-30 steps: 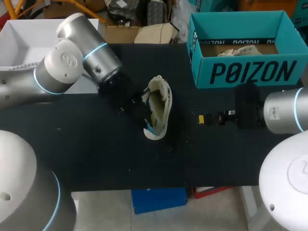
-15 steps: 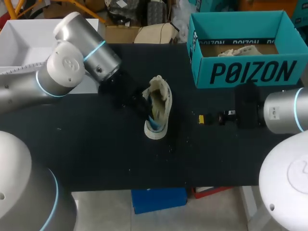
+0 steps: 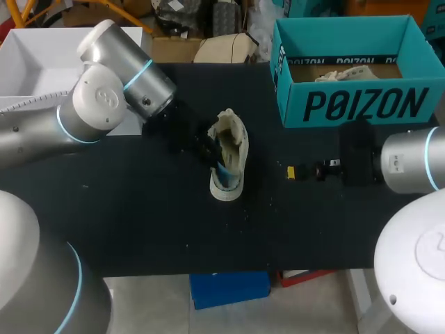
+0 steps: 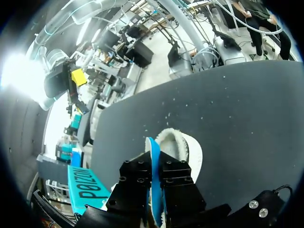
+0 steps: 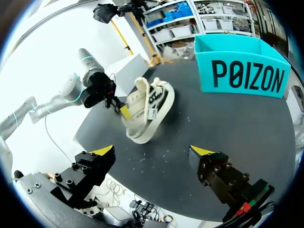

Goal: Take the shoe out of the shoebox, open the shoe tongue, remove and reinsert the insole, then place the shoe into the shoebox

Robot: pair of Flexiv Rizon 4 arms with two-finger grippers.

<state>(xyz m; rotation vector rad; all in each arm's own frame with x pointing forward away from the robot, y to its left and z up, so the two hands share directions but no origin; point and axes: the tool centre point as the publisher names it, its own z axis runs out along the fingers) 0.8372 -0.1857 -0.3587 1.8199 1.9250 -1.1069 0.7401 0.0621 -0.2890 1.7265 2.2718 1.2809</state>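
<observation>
1. The shoe (image 3: 229, 149) rests near the middle of the black bench (image 3: 139, 223), outside the teal shoebox (image 3: 361, 104), which stands at the shoe's 2 o'clock.
2. The left end effector (image 4: 154, 172) is at the shoe's opening. Its fingers are clamped from both sides on the blue insole (image 4: 151, 151), which stands edge-up out of the shoe.
3. The right end effector (image 5: 152, 152) is at the shoe's 3 o'clock, well apart from it, with its fingers spread wide and nothing between them.
</observation>
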